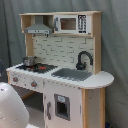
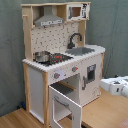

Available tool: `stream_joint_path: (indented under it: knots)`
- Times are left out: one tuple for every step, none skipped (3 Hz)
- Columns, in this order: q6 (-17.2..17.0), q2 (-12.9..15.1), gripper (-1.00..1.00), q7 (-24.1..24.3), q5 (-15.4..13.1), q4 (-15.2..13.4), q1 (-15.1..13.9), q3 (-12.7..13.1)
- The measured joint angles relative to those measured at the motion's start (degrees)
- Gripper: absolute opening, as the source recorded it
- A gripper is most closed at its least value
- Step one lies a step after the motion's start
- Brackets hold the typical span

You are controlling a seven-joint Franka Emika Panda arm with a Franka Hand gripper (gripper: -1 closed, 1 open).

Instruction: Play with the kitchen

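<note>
Nearest in the second exterior view, the oven door [image 2: 65, 102] hangs open, swung out toward the camera from the front of the kitchen [image 2: 60, 65]. At the second exterior view's right edge a white part of the robot arm [image 2: 116, 85] sits near the toy's side, apart from it; a rounded white shape, probably also the arm, fills the first exterior view's lower left corner. I cannot tell from either view whether the gripper's jaws are released or clenched.

Further back, on the counter, a small metal pot [image 1: 29, 61] stands on the black-red stovetop [image 1: 39, 67], with the grey sink [image 1: 74, 74] and black faucet [image 1: 83, 59] beside it. Behind these rises the back panel, topped by the grey hood [image 1: 38, 29] and a microwave [image 1: 74, 23].

The risks, as I judge them: the projecting door stands in the way of any low approach and could be clipped or forced past its hinge; a careless sweep across the counter could knock the pot off; and a hard push high on the light wooden frame might shift or tip the whole toy.
</note>
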Motion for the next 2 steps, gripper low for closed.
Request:
stream_joint_path:
  knots:
    - [3.85, 0.0, 1.0, 0.14, -2.8, 0.0, -4.9, 2.47]
    - [5.75, -0.02, 1.0, 1.26, -4.13, 0.0, -9.35, 6.04]
